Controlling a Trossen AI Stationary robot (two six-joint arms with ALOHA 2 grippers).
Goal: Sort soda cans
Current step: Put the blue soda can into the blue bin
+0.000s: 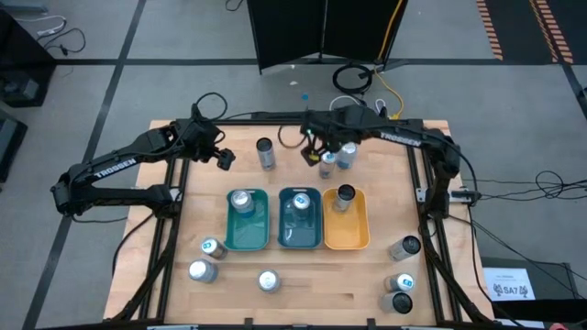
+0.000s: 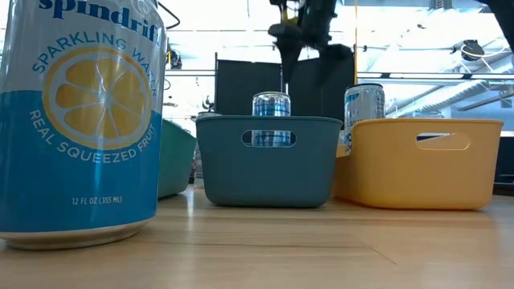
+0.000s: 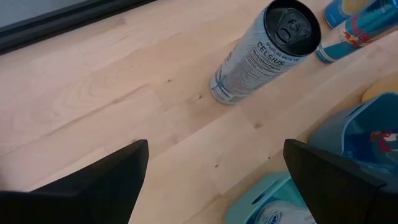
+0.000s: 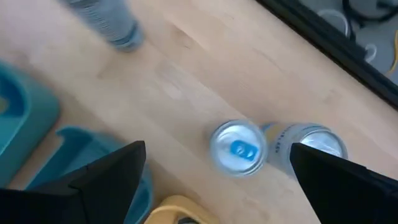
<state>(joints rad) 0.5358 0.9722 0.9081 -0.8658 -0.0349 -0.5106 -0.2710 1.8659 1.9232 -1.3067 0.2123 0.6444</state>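
**Two robot arms over a table of soda cans and three trays**

Seen from above, a light wooden table (image 1: 303,302) carries three trays side by side at its centre: a green tray (image 1: 246,240), a teal tray (image 1: 299,238) and an orange tray (image 1: 347,236). Each tray holds one upright can: a silver-topped can (image 1: 241,201) in the green tray, a blue-marked can (image 1: 300,195) in the teal one, and a dark-topped can (image 1: 345,196) in the orange one.

The left gripper (image 1: 223,158) hovers toward 11 o'clock from the trays, its fingers spread wide and holding nothing. Just beside it, toward 12 o'clock on the table, stands a tall silver can (image 1: 266,153) with a dark top.

The right gripper (image 1: 312,147) sits at about 12 o'clock, also spread wide and empty. Right beside it stand two cans close together, one with a blue-marked top (image 1: 327,165) and one plain silver (image 1: 347,155); they may be touching, though the view from above does not settle it.

More cans stand loose along the near edge. Three cans (image 1: 209,247) (image 1: 201,270) (image 1: 268,280) sit toward 7 o'clock, and three other cans (image 1: 404,247) (image 1: 399,284) (image 1: 401,302) toward 4 and 5 o'clock.
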